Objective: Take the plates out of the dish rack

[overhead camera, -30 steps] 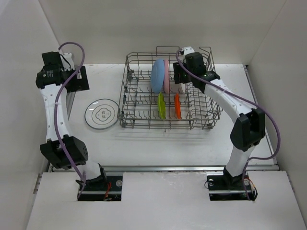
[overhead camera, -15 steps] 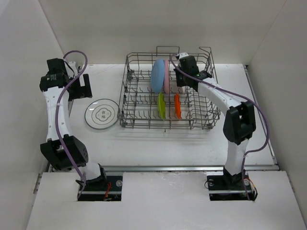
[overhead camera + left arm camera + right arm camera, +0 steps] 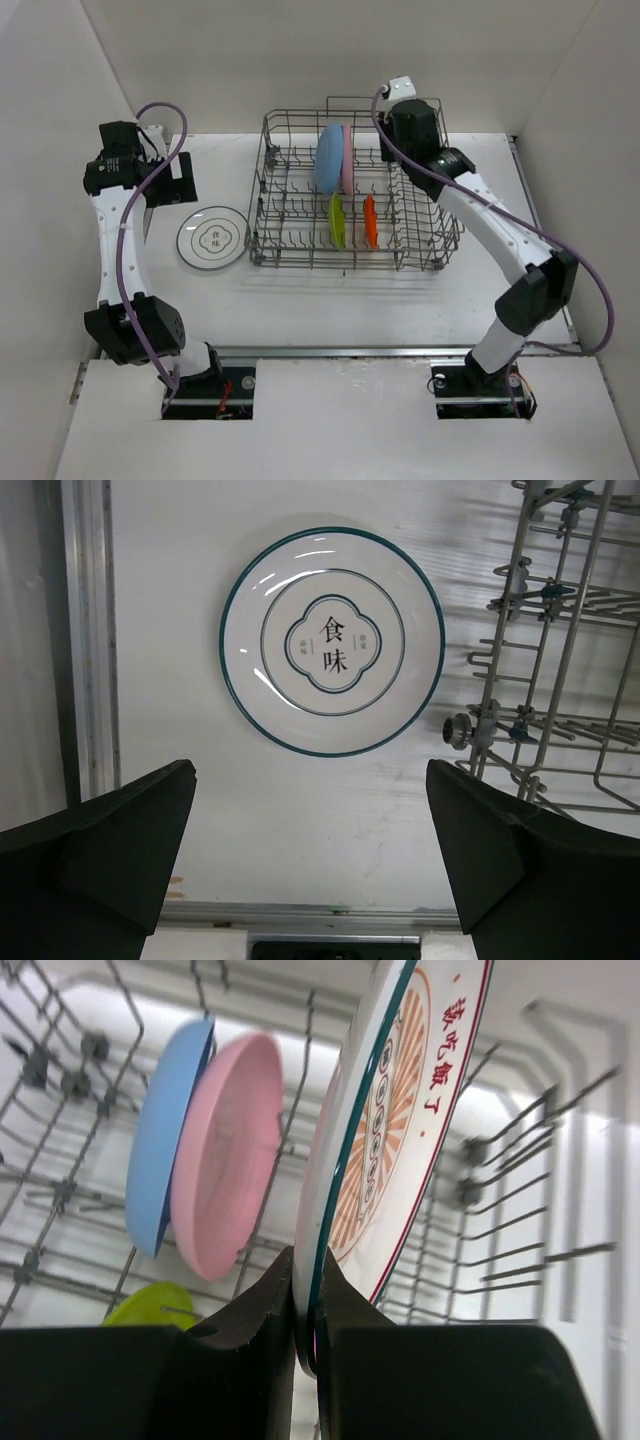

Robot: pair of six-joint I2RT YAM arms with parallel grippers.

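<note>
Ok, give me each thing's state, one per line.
Left fingers: open, above the teal-rimmed plate.
Right fingers: shut on the sunburst plate rim.
Sunburst plate: held on edge.
Teal-rimmed plate: flat on the table.
Blue plate: upright in the dish rack.
Pink plate: upright beside it.
Lime green plate: upright in rack.
Orange plate: upright in rack.

The dish rack [image 3: 300, 215] sits mid-worktop [image 3: 350, 300]; the flat plate [image 3: 212, 237] lies on the worktop just left of it, with the left gripper [image 3: 310, 780] above, behind-left of that plate. In the rack, the back-left plate [image 3: 326, 158] and back-right plate [image 3: 347, 160] stand upright and touching; the front-left plate [image 3: 337, 220] and front-right plate [image 3: 370, 220] stand apart in the row before them. The held plate [image 3: 400, 1110] is on edge in the jaws of the right gripper [image 3: 305, 1290], right of the back pair, over the rack.
</note>
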